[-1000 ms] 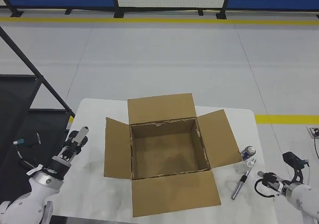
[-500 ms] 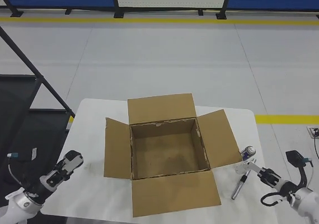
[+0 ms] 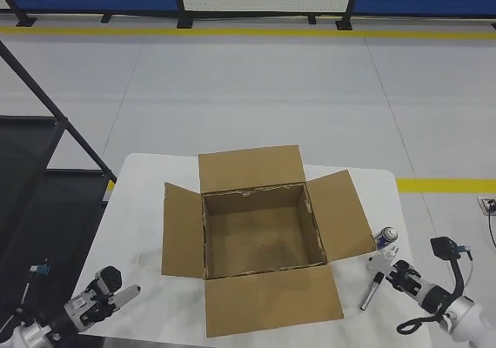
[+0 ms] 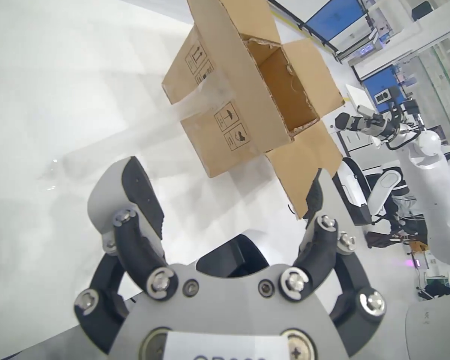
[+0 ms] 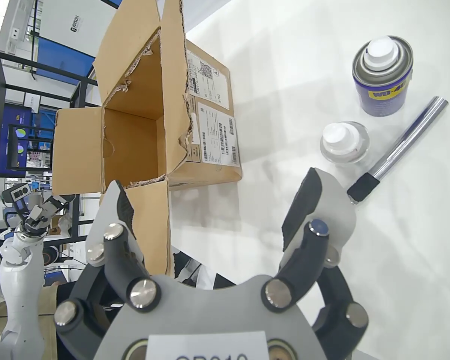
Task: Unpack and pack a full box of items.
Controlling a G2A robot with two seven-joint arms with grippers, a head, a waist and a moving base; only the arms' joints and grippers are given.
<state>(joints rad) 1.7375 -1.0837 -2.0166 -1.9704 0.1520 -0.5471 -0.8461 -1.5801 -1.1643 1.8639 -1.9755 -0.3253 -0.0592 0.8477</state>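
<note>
An open cardboard box stands mid-table with its flaps spread and nothing inside; it shows too in the left wrist view and the right wrist view. To its right stand a blue spray can and a small clear bottle. A silver pen lies beside them. My right gripper hangs open, just in front of these items. At the table's front-left corner, my left gripper is open and holds nothing.
The white table has bare surface left of the box. A black frame stands off the table's left side. The items sit close to the table's right edge.
My left gripper has pulled back from beside the box's left flap to the front-left corner. My right gripper has shifted slightly closer to the pen and bottle.
</note>
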